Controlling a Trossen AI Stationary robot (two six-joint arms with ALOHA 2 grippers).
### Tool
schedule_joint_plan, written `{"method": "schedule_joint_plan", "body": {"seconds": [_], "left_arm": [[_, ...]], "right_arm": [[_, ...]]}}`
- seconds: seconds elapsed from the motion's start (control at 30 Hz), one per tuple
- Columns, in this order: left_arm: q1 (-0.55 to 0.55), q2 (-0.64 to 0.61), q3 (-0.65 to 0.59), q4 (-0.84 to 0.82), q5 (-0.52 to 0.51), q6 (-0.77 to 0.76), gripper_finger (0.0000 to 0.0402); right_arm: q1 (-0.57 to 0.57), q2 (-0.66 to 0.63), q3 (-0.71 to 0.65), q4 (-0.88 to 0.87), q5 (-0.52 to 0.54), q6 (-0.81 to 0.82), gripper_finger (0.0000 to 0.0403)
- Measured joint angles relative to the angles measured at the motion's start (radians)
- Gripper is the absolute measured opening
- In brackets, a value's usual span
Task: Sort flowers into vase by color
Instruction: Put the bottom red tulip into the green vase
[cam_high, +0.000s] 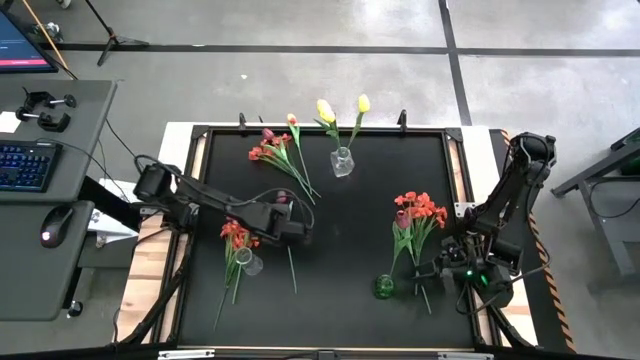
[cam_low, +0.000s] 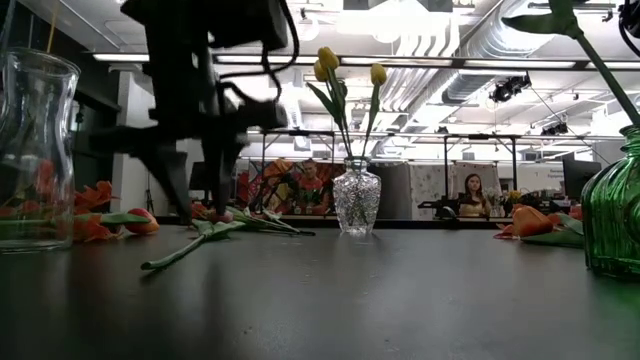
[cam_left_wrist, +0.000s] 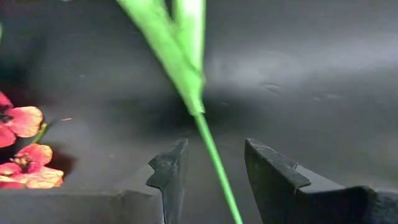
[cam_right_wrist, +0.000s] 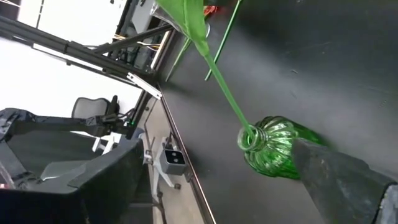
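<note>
- The left gripper (cam_left_wrist: 211, 177) is down at the mat near the middle of the table, its two dark fingers partly open with a thin green stem (cam_left_wrist: 214, 163) running between them; a gap shows on both sides of the stem, so nothing is clamped yet.
- That stem belongs to a single flower (cam_high: 291, 262) lying flat on the black mat (cam_high: 340, 240), just beside the clear vase (cam_high: 249, 262) that has red-orange blooms lying next to it.
- The right gripper (cam_high: 466, 262) waits wide open at the right edge, close to the green vase (cam_high: 385, 287), which has one stem standing in it.
- Other flowers: yellow tulips (cam_high: 325, 108) stand in the far clear vase (cam_high: 342, 162); a red bunch (cam_high: 272, 150) lies loose toward the back left, and another red bunch (cam_high: 420, 210) lies near the green vase.
- To do this pickup well, I would keep the stem centred between the fingers and close squarely on the bare stalk below the leaf, not on the leaf itself.
- The stem looks thin and springy, so a firm, full closure before lifting seems wise; a slack grip would likely let it twist or slide.
- Lifting straight up first should keep the head from dragging into the nearby vase.
</note>
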Motion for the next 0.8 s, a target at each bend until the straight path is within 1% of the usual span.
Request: {"method": "schedule_joint_plan", "body": {"seconds": [0.3,0.4,0.5,0.6,0.63,0.67,0.73,0.8], "left_arm": [[0.052,0.076,0.002,-0.001,-0.019,-0.004,0.0144],[0.067,0.086,0.003,0.0,-0.014,0.023,0.0135],[0.074,0.087,0.003,-0.005,-0.005,0.054,0.0096],[0.075,0.08,0.0,-0.005,-0.011,0.082,0.0029],[0.075,0.074,0.0,-0.004,-0.014,0.093,0.0016],[0.075,0.064,-0.002,-0.001,-0.032,0.103,0.0011],[0.077,0.038,-0.002,0.003,-0.068,0.12,0.0013],[0.078,-0.018,-0.002,0.003,-0.115,0.138,0.0008]], "right_arm": [[0.0,0.0,0.0,-0.002,0.0,0.0,0.0399],[0.0,0.0,0.0,-0.002,0.0,0.0,0.0399],[0.0,0.0,0.0,-0.002,0.0,0.0,0.0399],[0.0,0.0,0.0,0.0,0.0,-0.035,0.0399],[0.0,0.0,0.0,0.002,0.001,-0.043,0.0399],[0.0,0.0,0.0,0.003,0.001,-0.046,0.0399],[0.0,0.0,0.0,0.004,0.001,-0.043,0.0399],[0.0,0.0,0.0,0.006,0.004,-0.042,0.0399]]}}
